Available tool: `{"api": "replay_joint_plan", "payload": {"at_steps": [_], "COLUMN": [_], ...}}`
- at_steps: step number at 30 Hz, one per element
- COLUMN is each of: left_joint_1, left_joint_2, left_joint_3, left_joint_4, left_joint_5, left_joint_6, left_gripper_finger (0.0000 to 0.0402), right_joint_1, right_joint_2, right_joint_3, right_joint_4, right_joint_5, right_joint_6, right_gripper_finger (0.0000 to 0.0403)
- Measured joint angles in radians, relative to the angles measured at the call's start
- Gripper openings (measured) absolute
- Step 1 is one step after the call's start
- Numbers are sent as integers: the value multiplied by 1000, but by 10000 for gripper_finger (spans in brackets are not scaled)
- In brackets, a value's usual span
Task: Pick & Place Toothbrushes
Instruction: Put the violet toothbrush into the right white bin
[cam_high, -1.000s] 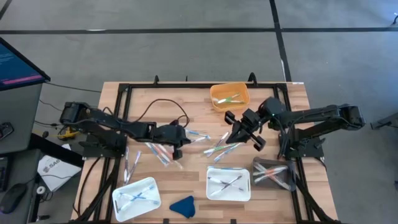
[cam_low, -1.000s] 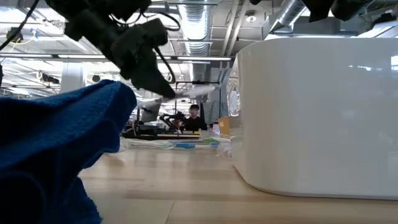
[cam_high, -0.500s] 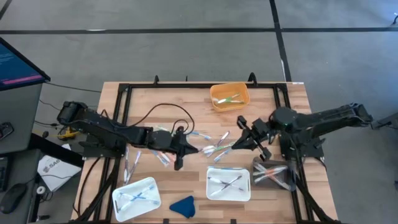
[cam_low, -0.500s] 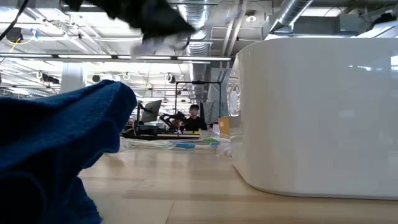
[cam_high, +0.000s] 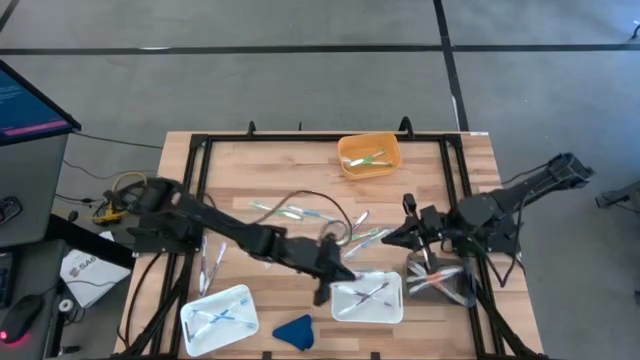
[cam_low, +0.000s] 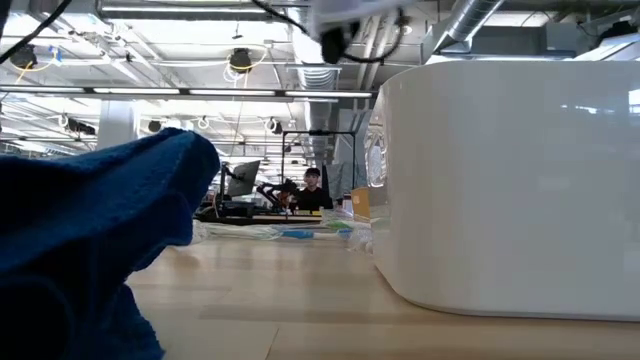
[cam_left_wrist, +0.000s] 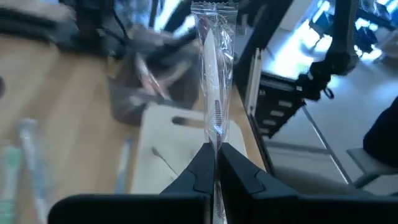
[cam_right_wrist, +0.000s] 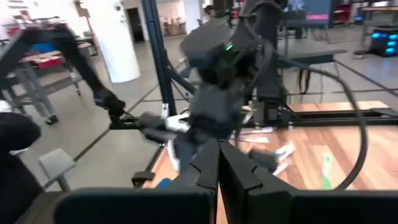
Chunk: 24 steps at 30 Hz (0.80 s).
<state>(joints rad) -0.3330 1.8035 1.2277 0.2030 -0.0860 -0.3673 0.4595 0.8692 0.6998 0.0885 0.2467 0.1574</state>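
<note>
Loose toothbrushes (cam_high: 300, 212) lie flat on the wooden table's middle; more lie in the middle white tray (cam_high: 392, 312), the left white tray (cam_high: 245, 295), the orange tray (cam_high: 345, 168) and the dark grey tray (cam_high: 462, 293). My left gripper (cam_high: 343, 274) hangs over the middle white tray's left edge, shut on a clear-wrapped toothbrush (cam_left_wrist: 213, 74). It also shows at the top of the low view (cam_low: 345, 18). My right gripper (cam_high: 390, 238) hovers right of the table's middle, above the dark tray's left side, shut with nothing in it (cam_right_wrist: 217, 149). My left gripper pinches one end of the wrapped toothbrush (cam_left_wrist: 216, 138) between its two fingertips. The toothbrush sticks out past the tips in line with the fingers. The fingers slant down toward the table's right near side. The toothbrush is lifted clear above the white tray (cam_left_wrist: 186, 140).
A blue cloth (cam_high: 293, 330) lies at the near edge between the two white trays and fills the low view's left side (cam_low: 90, 250). A black cable (cam_high: 300, 198) loops over the table's middle. A black frame (cam_high: 200, 150) borders the table.
My left gripper has swung from the table's middle toward the right and near edges and risen, carrying the wrapped toothbrush over the middle white tray. My right gripper has drawn back toward the table's right edge and turned about.
</note>
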Motion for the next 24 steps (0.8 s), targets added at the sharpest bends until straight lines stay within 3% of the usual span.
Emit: {"api": "replay_joint_plan", "payload": {"at_steps": [10,15,24], "left_joint_1": [-6,-2,4], "left_joint_2": [205,274,362], "left_joint_3": [212,279,366], "left_joint_4": [-90,-157,-289], "left_joint_5": [14,-21,-73], "left_joint_6": [-80,-90,-93], "left_gripper_finger": [1,1,1], "right_joint_1": [145,148,148], "right_joint_2": [-53,-50,-47], "right_joint_3": [0,38,40], "right_joint_4": [-203,-313,-321], "right_joint_5": [394,440,465], "right_joint_6": [82,152,158], "right_gripper_finger": [0,0,0]}}
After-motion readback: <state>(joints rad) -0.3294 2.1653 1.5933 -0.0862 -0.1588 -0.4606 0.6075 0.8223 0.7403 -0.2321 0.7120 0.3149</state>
